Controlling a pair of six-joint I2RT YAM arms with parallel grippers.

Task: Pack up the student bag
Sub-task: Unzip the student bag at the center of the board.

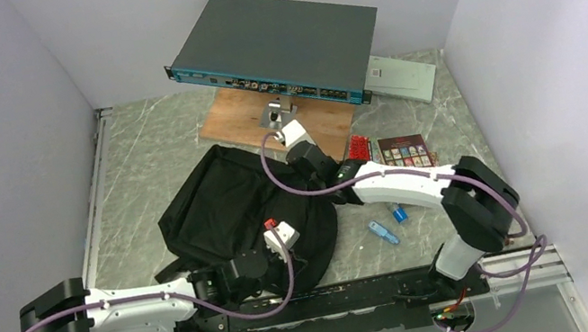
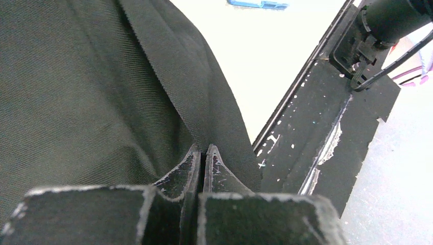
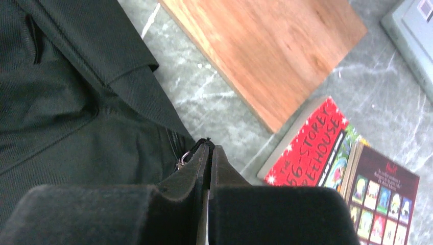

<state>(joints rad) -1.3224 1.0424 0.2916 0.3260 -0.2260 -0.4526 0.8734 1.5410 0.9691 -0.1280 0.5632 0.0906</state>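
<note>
**A:** Where is the bag, and who has hold of it?

**B:** The student bag, a big black soft fabric backpack, lies slumped flat on the grey marbled desk, between the two arms. The left hand is pinched shut on a black woven strap at the bag's near edge, just beside the black metal base rail. The right hand is closed too, at the bag's far right edge. A small metal zip pull sits right against its tip. I can't tell whether the tab is actually between the fingers.

**A:** So the step is opening it?

**B:** That's my reading: nothing is packed yet. To do it well, the left hand should act as an anchor and hold the strap taut and low. The right should draw the pull along the line of the zip rather than lifting. Soft cloth bunches under a slider, so tension matters. If the tab isn't caught, the right hand will only drag the fabric.

**A:** Which way does the bag lie?

**B:** It's crumpled, so this is rough. Its long axis seems to run from the far corner by the bare wooden board down toward the near rail. The zipped edge faces right, toward the red paperback book.
</note>
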